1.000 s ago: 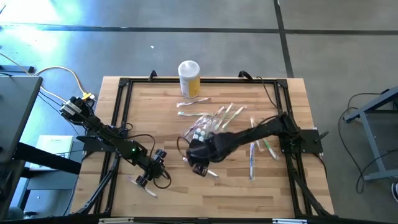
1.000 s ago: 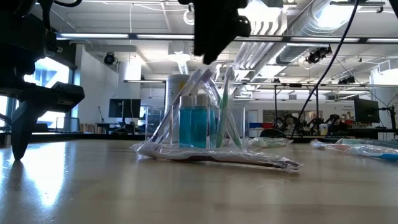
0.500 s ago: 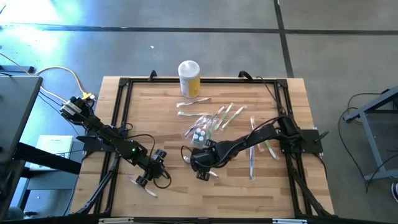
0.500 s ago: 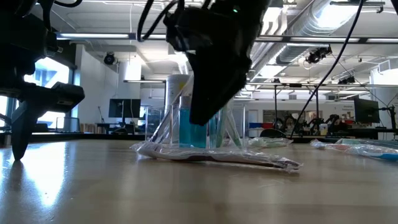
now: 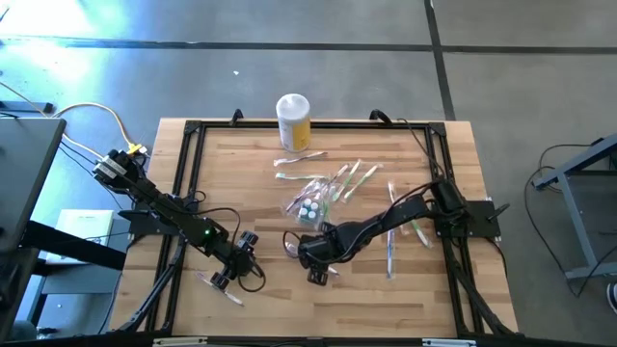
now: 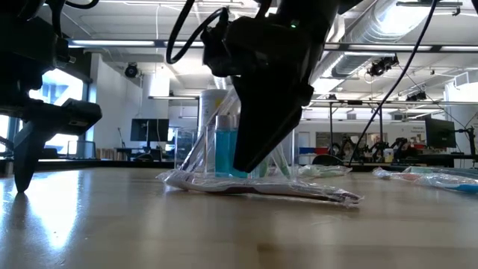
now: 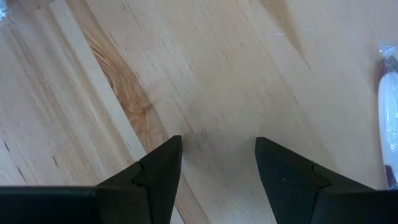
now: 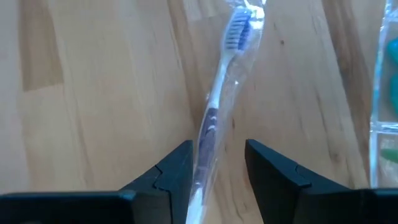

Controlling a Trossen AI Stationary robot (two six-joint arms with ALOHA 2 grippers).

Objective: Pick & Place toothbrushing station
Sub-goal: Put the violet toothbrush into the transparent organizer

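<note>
Toothbrushing station (image 5: 310,204), a clear plastic container with blue bottles and toothbrushes standing in it, sits on the wooden bench (image 5: 241,183) just beyond the right end effector (image 5: 317,273), toward the far edge of the bench. In the low view the station (image 6: 224,146) shows partly behind this dark end effector (image 6: 246,166), which comes down almost to the bench surface.

The right end effector (image 8: 217,163) has its fingers (image 8: 171,171) apart with a narrow gap, one on each side of a wrapped toothbrush (image 8: 214,112) that lies flat on the bench. The fingers are not closed on it; whether they touch the wrapper I cannot tell. In the low view the wrapped toothbrush (image 6: 261,188) lies directly under the end effector.

The left end effector (image 5: 231,273) waits well to the left of the right one, near the front left part of the bench. Its fingers (image 7: 155,171) are apart at a moderate width and hold nothing, only bare wood between them. Another wrapped item (image 7: 388,118) lies just beside it.

A yellow jar (image 5: 293,122) with a white lid stands far beyond both end effectors, at the back edge. More wrapped toothbrushes (image 5: 390,246) lie to the right of the right end effector.
</note>
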